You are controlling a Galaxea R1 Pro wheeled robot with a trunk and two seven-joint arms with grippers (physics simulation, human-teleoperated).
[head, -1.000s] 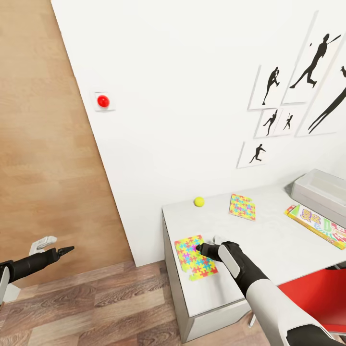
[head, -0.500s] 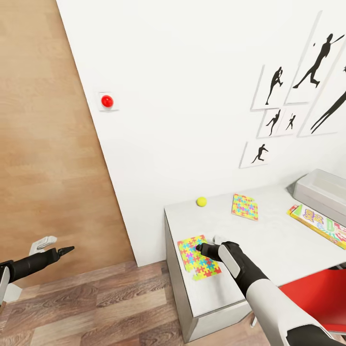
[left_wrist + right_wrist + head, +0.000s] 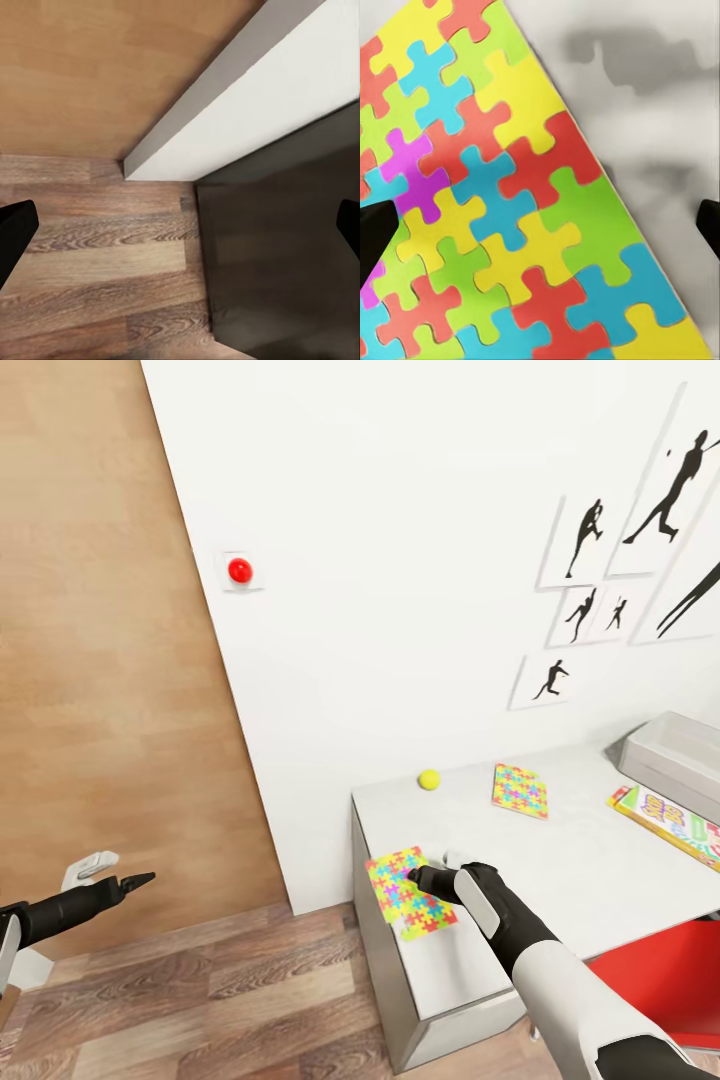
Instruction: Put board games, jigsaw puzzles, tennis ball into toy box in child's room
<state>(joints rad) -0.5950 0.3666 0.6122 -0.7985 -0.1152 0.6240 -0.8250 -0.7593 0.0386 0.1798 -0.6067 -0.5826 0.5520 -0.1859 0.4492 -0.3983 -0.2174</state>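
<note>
head cam looks down over table corner and wall. right wrist cam sits close above the near jigsaw puzzle, shared with head. left wrist cam faces floor.

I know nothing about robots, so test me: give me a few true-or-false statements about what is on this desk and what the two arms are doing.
1. The right gripper hovers over a jigsaw puzzle near the table's corner. True.
2. The tennis ball lies inside the toy box. False: it sits on the table near the wall, apart from the box.
3. Two jigsaw puzzles are on the table. True: the second jigsaw puzzle lies beside the ball.
4. The left gripper holds a game box. False: it is open and empty, over the floor.
5. The right gripper is clamped shut. False: its fingers are spread wide over the puzzle.
</note>
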